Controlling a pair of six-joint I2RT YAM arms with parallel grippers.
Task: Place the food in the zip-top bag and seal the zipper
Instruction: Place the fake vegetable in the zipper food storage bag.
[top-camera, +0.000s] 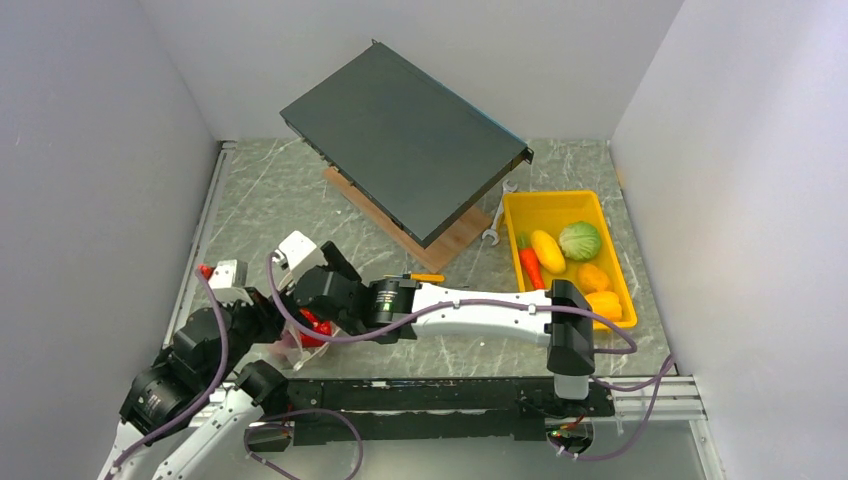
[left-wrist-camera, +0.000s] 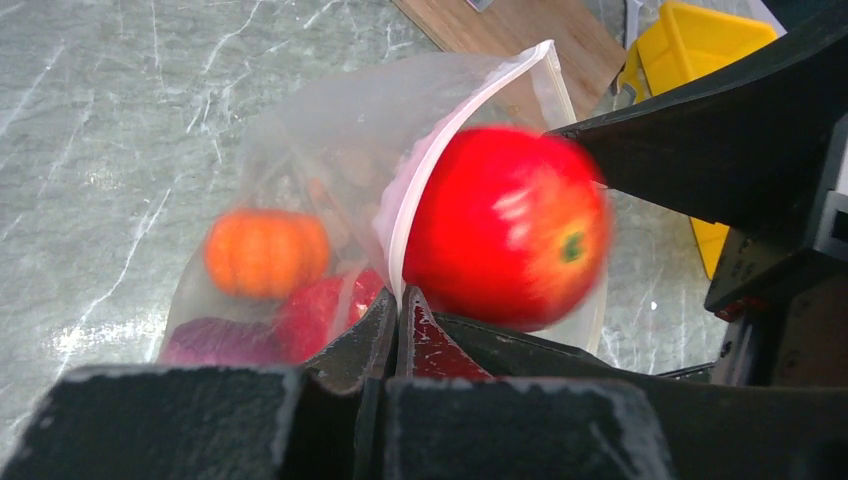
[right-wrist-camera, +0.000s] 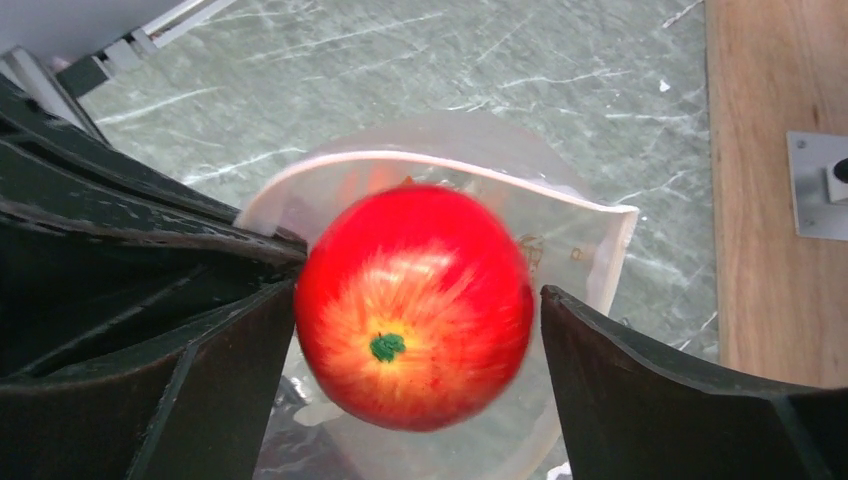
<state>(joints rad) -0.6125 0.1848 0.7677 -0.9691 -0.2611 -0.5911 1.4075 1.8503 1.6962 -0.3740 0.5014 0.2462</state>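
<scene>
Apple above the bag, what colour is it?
The apple is red with a green stem spot; right wrist view shows it best.

Your right fingers (right-wrist-camera: 190, 390) are matte black wedges with pale, worn edges, and your left fingers (left-wrist-camera: 350, 350) are black too, scuffed whitish. Behind the fingers, your right arm (top-camera: 490, 322) and left arm (top-camera: 165, 390) alternate white links with round black joints. A purple cable (top-camera: 480, 301) trails alongside, and a white camera block (top-camera: 296, 248) sits just behind the fingers.

L fingers (left-wrist-camera: 355, 350) pinch bag (left-wrist-camera: 330, 130) rim; red apple (left-wrist-camera: 505, 225) at mouth.
</scene>
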